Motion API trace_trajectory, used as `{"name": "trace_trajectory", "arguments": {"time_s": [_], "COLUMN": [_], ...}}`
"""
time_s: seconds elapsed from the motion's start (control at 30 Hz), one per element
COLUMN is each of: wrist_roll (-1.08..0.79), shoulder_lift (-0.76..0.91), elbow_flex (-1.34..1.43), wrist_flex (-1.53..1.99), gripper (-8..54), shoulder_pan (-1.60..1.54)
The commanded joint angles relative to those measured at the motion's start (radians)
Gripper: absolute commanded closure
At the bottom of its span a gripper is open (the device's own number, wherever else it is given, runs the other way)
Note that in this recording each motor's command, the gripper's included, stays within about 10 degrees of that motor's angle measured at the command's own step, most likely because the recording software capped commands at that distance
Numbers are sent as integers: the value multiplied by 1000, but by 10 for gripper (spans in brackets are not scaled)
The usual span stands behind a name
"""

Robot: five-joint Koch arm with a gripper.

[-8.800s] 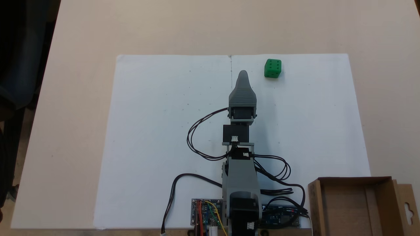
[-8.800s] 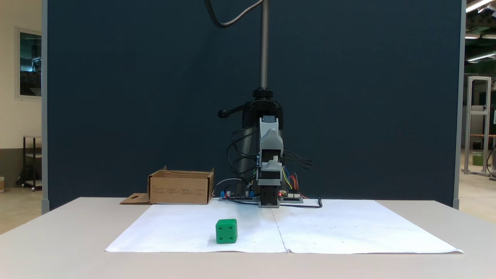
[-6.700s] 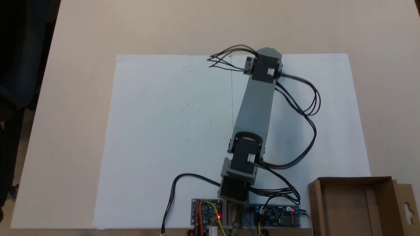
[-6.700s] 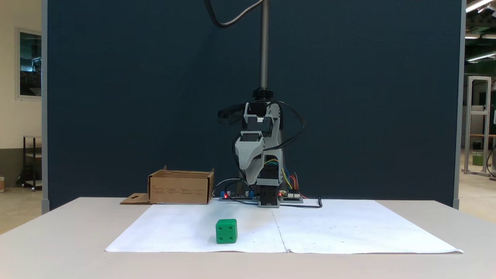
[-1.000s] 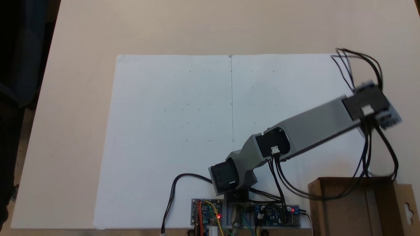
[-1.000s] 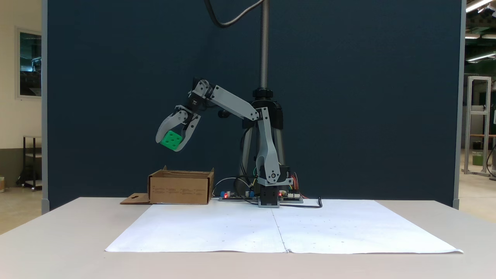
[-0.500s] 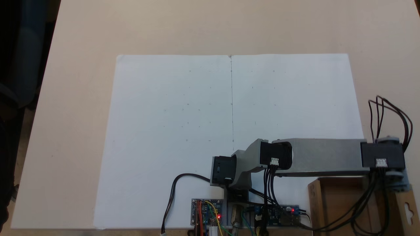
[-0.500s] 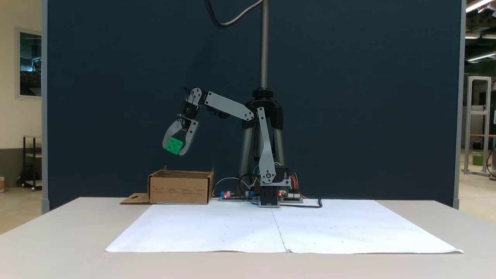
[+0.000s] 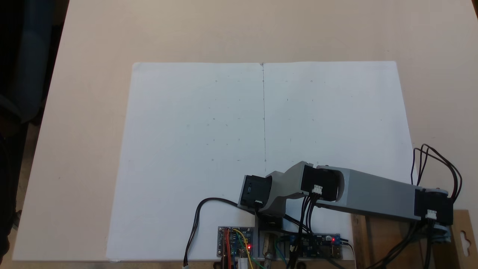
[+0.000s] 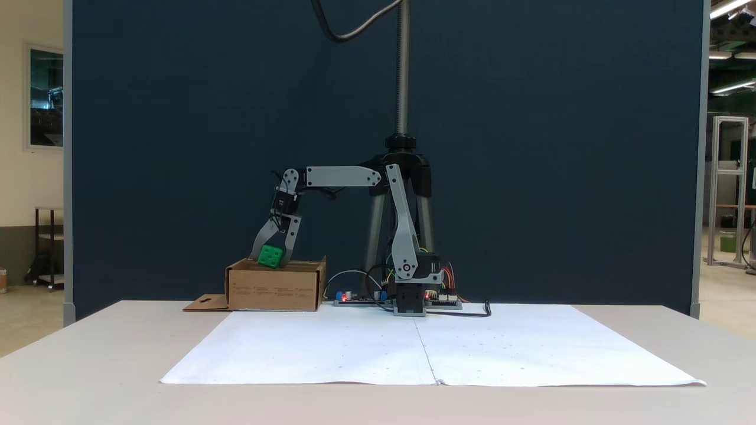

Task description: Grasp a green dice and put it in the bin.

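In the fixed view from the front, the bin stands on the table at nine o'clock from the arm's base, behind the paper sheet; the green dice sits between the jaws of the gripper, level with the bin's top edge; in the fixed view from above, the bin lies at three o'clock from the circuit boards, under the arm.

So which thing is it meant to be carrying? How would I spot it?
Find the brown cardboard box at the table's back left, seen from the front. Just above its rim hangs the grey claw, closed on a small cube. That green dice is the one bright green thing there.
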Motion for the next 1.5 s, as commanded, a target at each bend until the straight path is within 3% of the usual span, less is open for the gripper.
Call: {"name": "trace_trajectory", "arguments": {"time_s": [0.0, 0.17, 0.27, 0.33, 0.53, 0.77, 1.07, 1.47], "wrist_roll": [-98, -124, -123, -123, -126, -112, 242, 239], "shoulder_lift": [23, 25, 29, 35, 57, 132, 247, 249], "elbow_flex": [-20, -3, 5, 5, 5, -21, -210, -209], "wrist_flex": [-49, -31, -20, -20, -14, -49, -153, -238], "gripper": [333, 333, 128, 72, 16, 18, 23, 23], "shoulder_pan": [29, 41, 41, 43, 43, -41, -367, -1072]}}
